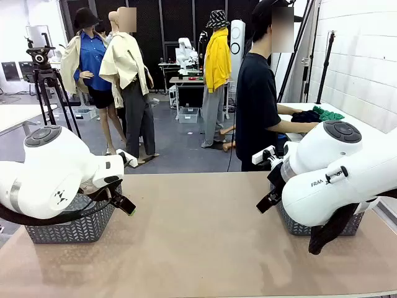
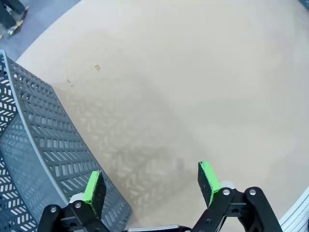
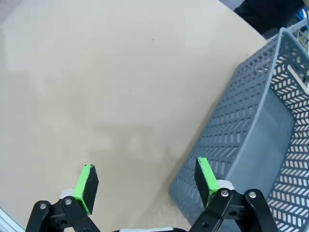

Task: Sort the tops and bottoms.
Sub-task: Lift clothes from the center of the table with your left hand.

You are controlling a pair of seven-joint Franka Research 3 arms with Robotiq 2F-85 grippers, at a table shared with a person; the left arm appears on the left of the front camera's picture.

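Our left gripper [image 2: 151, 181] and right gripper [image 3: 146, 179] gape wide, gripping nothing; the left basket [image 2: 43, 125] and right basket [image 3: 231, 130], grey mesh, show bare floors; the black garment [image 1: 304, 116] and green garment [image 1: 329, 114] lie on the far side table [image 1: 363, 123] beside the person [image 1: 257, 105].

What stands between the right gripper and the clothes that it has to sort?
The person does: the garments lie on a far side table under the person's forearms, and the open right gripper hangs beside its gray basket.
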